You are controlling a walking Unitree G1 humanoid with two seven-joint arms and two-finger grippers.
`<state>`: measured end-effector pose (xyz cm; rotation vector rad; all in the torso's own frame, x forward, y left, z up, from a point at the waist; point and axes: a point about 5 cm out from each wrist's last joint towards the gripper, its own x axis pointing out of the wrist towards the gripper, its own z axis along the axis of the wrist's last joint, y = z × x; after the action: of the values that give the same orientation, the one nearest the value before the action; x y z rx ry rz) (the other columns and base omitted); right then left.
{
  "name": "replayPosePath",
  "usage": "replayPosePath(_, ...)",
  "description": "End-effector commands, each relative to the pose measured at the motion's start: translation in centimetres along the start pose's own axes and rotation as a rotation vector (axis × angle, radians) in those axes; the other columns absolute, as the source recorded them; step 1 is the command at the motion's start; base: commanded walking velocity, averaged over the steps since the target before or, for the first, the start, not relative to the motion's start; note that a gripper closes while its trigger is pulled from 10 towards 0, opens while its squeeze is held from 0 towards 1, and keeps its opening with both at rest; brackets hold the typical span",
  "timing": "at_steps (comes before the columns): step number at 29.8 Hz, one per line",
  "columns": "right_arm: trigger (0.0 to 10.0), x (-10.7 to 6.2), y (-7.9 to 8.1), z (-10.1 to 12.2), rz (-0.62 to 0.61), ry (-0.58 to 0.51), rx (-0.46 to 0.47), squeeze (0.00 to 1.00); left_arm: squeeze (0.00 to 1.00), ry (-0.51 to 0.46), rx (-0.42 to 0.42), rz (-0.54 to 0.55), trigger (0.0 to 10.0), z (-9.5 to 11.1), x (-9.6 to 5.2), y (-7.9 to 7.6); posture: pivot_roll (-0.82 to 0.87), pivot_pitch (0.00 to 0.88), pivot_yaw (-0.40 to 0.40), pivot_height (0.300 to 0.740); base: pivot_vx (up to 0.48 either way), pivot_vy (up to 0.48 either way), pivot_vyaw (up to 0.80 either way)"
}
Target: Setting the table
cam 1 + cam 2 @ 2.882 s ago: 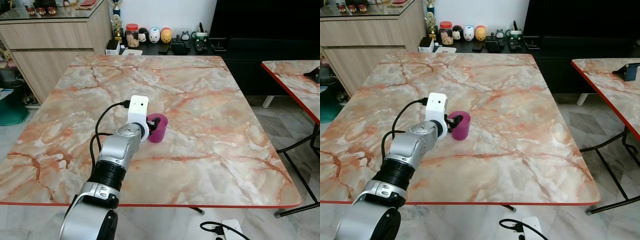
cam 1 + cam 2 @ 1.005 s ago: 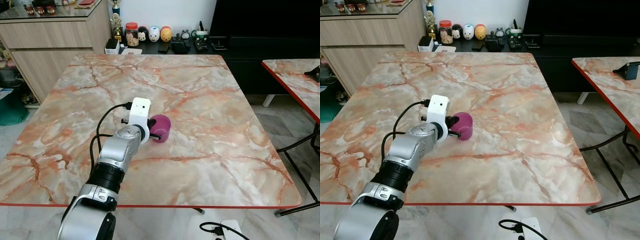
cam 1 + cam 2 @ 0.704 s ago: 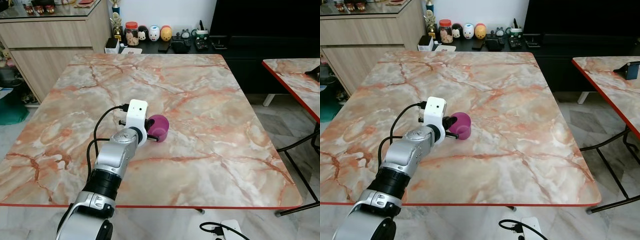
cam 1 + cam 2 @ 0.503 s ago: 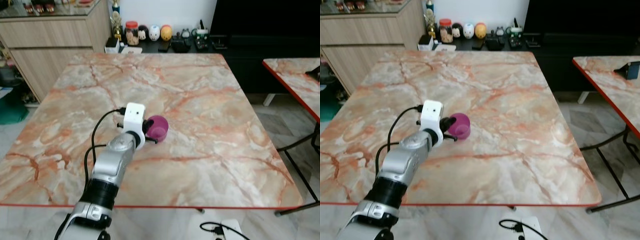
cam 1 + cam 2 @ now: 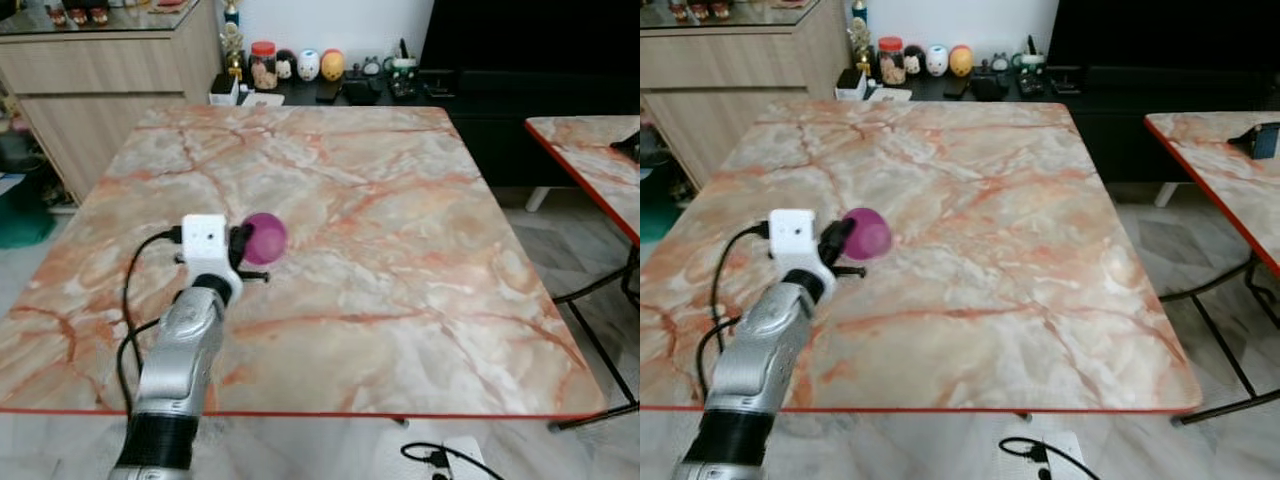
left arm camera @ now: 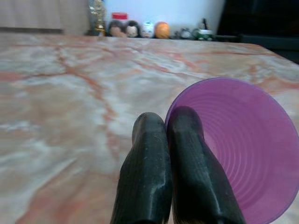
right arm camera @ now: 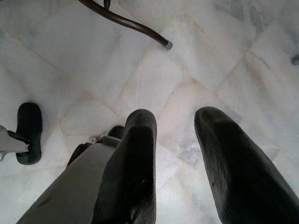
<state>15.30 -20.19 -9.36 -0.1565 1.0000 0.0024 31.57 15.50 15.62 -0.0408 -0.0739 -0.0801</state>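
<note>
A purple plastic cup (image 5: 263, 238) hangs tipped on its side just above the left part of the marble table (image 5: 400, 250). My left gripper (image 5: 241, 243) is shut on its rim. The left wrist view shows one black finger inside the purple cup (image 6: 243, 149) and one outside, with the left gripper (image 6: 167, 122) pinching the wall. My right gripper (image 7: 175, 119) hangs open over the tiled floor with nothing between its fingers.
A low dark sideboard (image 5: 340, 95) with a jar and small figurines stands behind the table. A wooden cabinet (image 5: 100, 80) is at the back left. A second marble table (image 5: 590, 160) stands to the right. A cable and plug (image 5: 440, 462) are on my right wrist camera, above the floor.
My left arm has swung to the left with the cup, lifting it off the table centre and tipping it onto its side. The right gripper's earlier state is not shown.
</note>
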Motion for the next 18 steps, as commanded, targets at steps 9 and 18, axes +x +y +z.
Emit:
replayPosePath(9,10.0,-0.1,-0.2,-0.4,-0.024,0.000,0.054,0.00,0.00,-0.088,0.035,0.095,10.0,0.5,-1.7,2.2,0.12,0.000,-0.046,0.715,0.000,0.000,0.00)
replayPosePath(18,10.0,-0.2,-0.2,-0.6,-0.030,-0.001,0.087,0.00,0.00,-0.121,0.002,0.163,10.0,1.0,-0.6,3.0,0.11,0.000,-0.043,0.715,0.000,0.000,0.00)
